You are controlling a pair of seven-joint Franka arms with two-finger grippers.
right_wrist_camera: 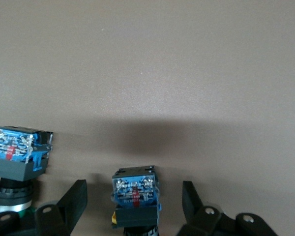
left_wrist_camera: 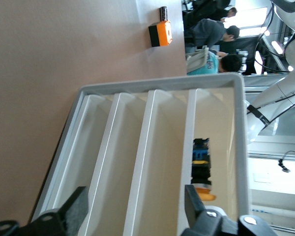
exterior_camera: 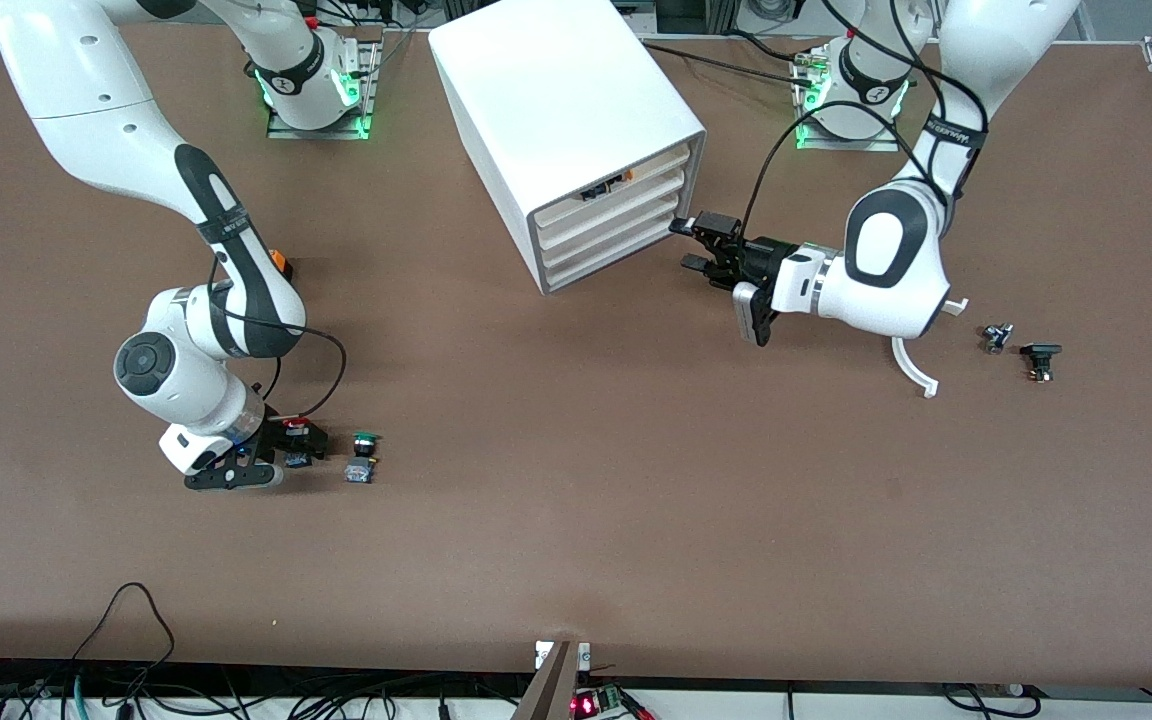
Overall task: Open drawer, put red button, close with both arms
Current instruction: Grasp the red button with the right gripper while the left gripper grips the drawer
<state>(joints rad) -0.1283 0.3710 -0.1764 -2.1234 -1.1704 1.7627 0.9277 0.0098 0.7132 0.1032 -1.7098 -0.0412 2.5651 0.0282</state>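
Toward the right arm's end of the table (exterior_camera: 576, 520), the right tool (exterior_camera: 281, 455) is down at the surface, pointing at the red button (exterior_camera: 298, 432). In the right wrist view the red button's blue-grey base (right_wrist_camera: 136, 189) sits between the two black fingers (right_wrist_camera: 73, 199), with a clear gap on each side, so the right tool is open around it and not touching it. Just beside it lies the green-capped button (exterior_camera: 364, 455), outside the fingers. A small orange box (exterior_camera: 280, 263) rests on the table partly hidden by the right arm's forearm.

In the middle, the white cabinet (exterior_camera: 561, 110) stands with its four drawer fronts turned toward the left arm. The top drawer (exterior_camera: 626, 180) sits in line with the others, and a dark object with some orange on it (left_wrist_camera: 201, 164) shows in its slot.

The left tool (exterior_camera: 691, 245) is level with the cabinet's front, its fingers (left_wrist_camera: 194, 204) spread apart at the drawer fronts; it grips nothing that can be seen. Nearer the left arm's end lie a white curved plastic piece (exterior_camera: 916, 370) and two small dark parts (exterior_camera: 1021, 350).
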